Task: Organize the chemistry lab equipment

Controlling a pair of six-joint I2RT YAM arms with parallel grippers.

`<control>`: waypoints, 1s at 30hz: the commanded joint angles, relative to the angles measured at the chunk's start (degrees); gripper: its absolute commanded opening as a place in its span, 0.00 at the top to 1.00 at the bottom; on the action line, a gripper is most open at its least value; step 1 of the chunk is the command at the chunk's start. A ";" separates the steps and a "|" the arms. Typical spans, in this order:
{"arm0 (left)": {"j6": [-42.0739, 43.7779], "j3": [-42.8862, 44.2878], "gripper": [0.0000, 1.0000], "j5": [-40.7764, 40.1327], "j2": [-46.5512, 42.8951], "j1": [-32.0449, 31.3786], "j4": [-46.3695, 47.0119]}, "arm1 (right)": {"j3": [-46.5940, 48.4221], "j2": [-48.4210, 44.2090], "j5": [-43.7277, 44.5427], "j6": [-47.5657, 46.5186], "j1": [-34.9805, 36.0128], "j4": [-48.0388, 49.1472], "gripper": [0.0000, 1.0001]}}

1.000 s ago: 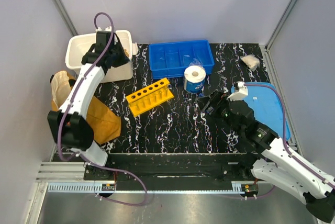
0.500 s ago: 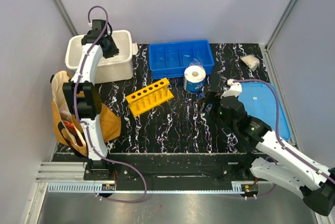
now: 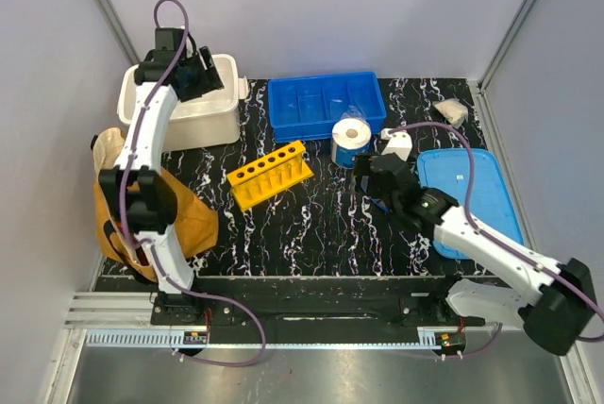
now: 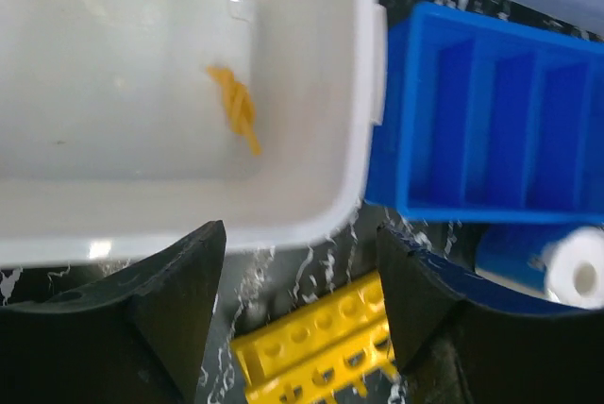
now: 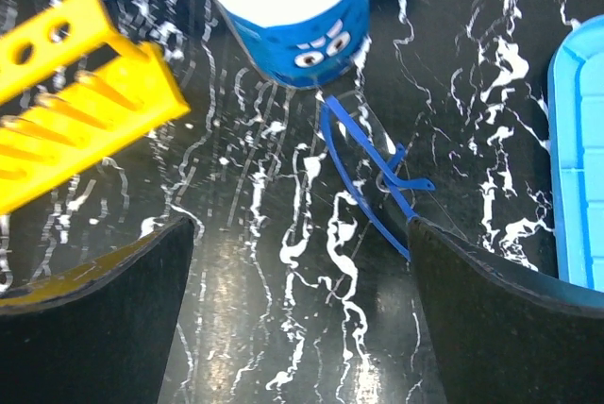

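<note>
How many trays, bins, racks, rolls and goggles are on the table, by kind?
Trays: 2, blue tray, light blue tray
Bins: 1, white bin
Racks: 1, yellow rack
Rolls: 1, paper roll
Goggles: 1, goggles
Total: 6

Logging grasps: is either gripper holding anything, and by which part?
Nothing is held: left gripper open over the bin, right gripper open over the goggles.

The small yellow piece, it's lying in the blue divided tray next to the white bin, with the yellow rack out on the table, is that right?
Not quite. The small yellow piece lies in the white bin, not the blue divided tray next to it; the left wrist view shows this. The yellow rack is out on the table.
</note>
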 commanded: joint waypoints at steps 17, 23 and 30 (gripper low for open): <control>1.48 -57.87 0.30 22.26 -52.95 -10.08 19.57 | 2.99 16.17 -27.99 -9.04 -20.90 0.47 0.19; 1.22 -64.64 0.30 24.20 -57.88 -13.67 26.08 | 4.84 20.92 -24.21 -10.18 -20.99 -2.61 0.28; 1.92 -65.44 0.30 22.18 -59.56 -15.61 25.20 | 6.77 25.49 -22.80 -13.08 -21.25 -3.67 0.33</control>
